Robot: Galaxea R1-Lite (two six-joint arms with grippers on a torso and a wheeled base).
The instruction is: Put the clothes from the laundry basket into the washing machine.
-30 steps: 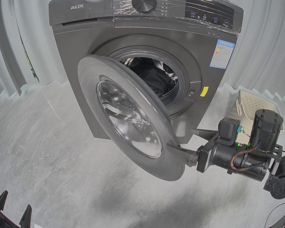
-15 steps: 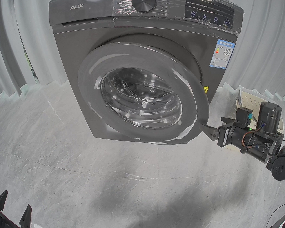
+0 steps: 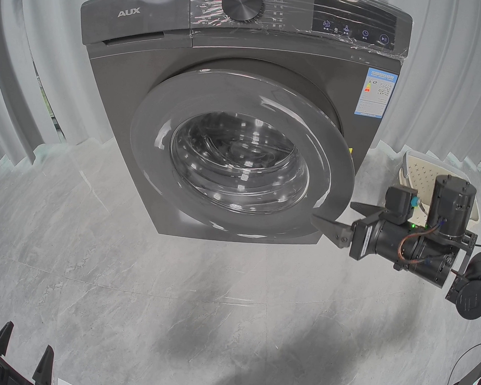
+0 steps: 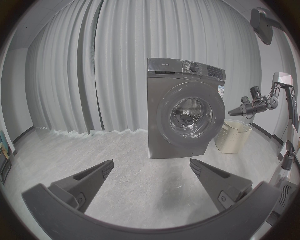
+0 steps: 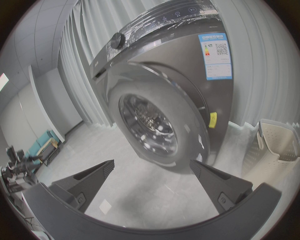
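The left gripper (image 3: 27,336) is held low over the pale marble-like floor (image 3: 143,281), well apart from everything. Its two dark fingers are spread and nothing is between them. Farther out, the right gripper (image 3: 332,211) is found just beside the lower right rim of the round grey door with a glass window (image 3: 241,159). Its fingers are also parted and empty (contact with the rim cannot be decided).

The door still stands a little ajar at the front of the grey front-loading washing machine (image 3: 124,76), so it is judged not yet shut; the latch is not seen. Behind the glass something dark, probably clothes (image 4: 183,116), is dimly made out. The cream perforated plastic laundry basket (image 5: 278,147) stands on the floor just beside the machine, and no garment is seen in the shown part of its inside. The loading is therefore judged finished; only a firm closing is left.
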